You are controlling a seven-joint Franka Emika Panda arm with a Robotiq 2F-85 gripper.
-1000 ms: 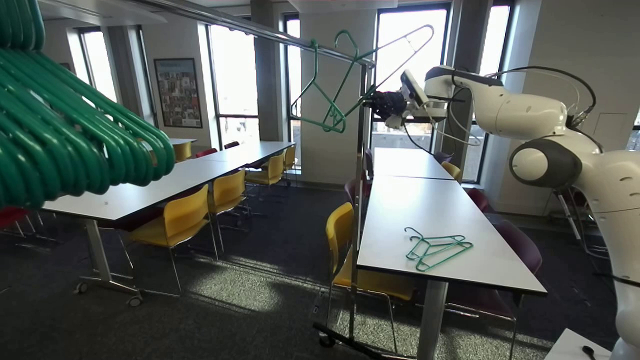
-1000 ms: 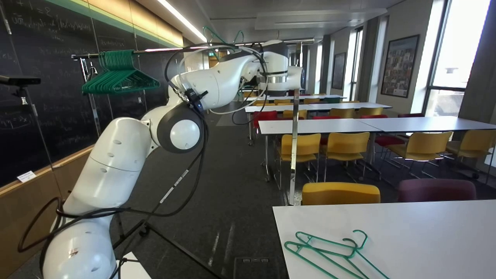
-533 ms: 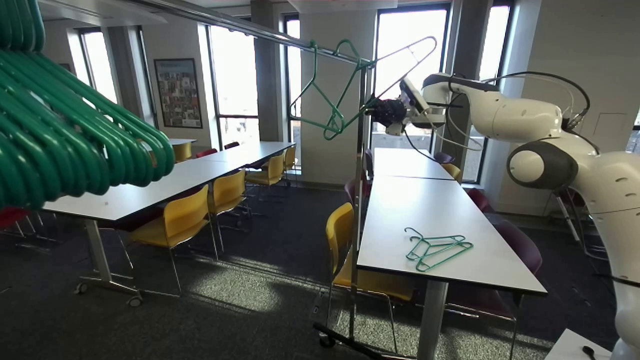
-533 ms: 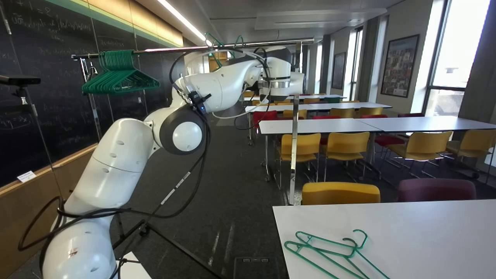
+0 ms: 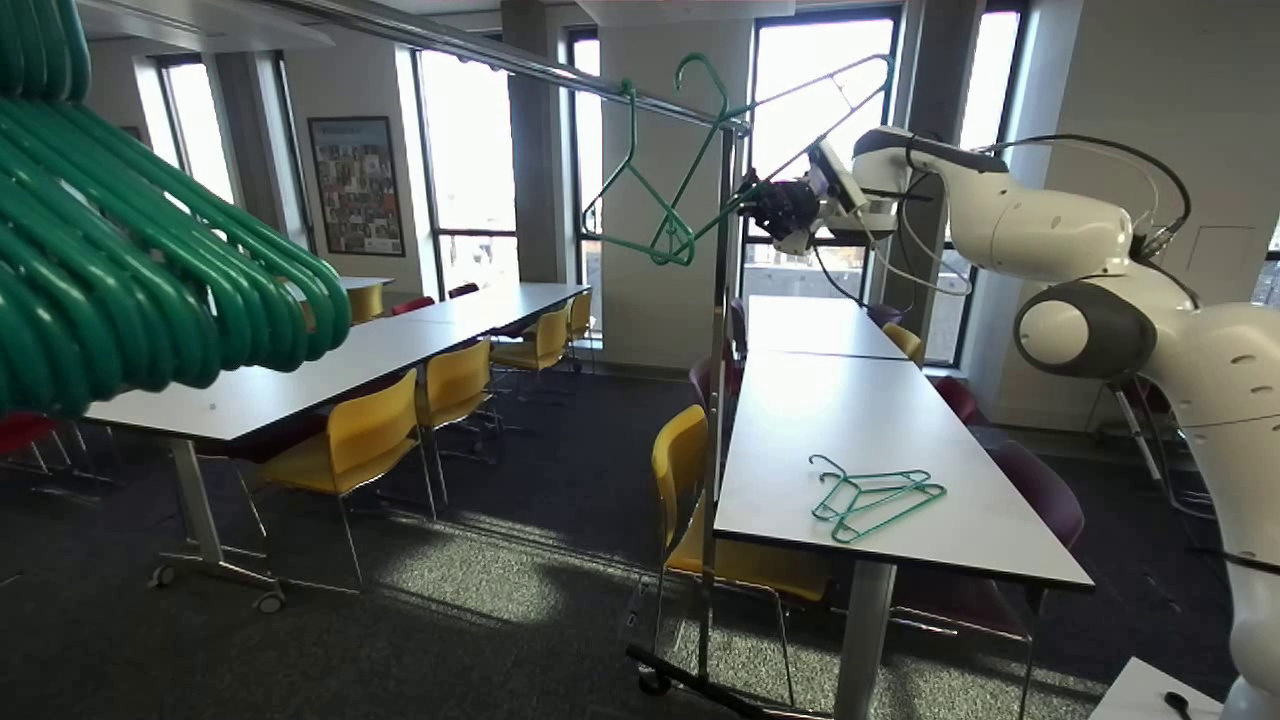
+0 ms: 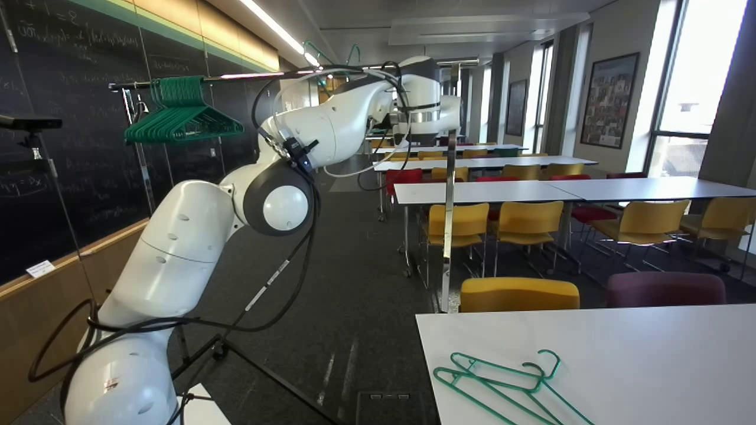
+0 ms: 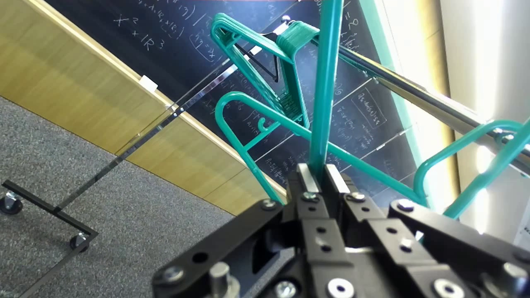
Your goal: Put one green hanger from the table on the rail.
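My gripper [image 7: 322,178] is shut on the lower bar of a green hanger [image 7: 327,82]. Near the end of the rail [image 5: 560,75], that held hanger stays tilted; its hook [image 5: 705,62] appears just above the rail in an exterior view, its depth unclear. A different green hanger [image 5: 632,165] hangs from the rail close by, also in the wrist view [image 7: 265,111]. Two more green hangers [image 5: 862,500] lie overlapping on the white table [image 5: 815,410]. The arm hides the gripper [image 5: 745,196] in an exterior view where those table hangers [image 6: 502,383] show up close.
A dense bundle of green hangers [image 6: 183,115] hangs at the rail's far end. The rack's upright post [image 5: 720,330] stands right by my gripper. Yellow chairs [image 5: 682,465] line the table, and another long table [image 5: 300,390] stands across the aisle.
The gripper and held hanger dipped, bringing the hook down close to the rail, then rose again. The hook has shifted toward the rail's end. Hangers on the table have not moved.
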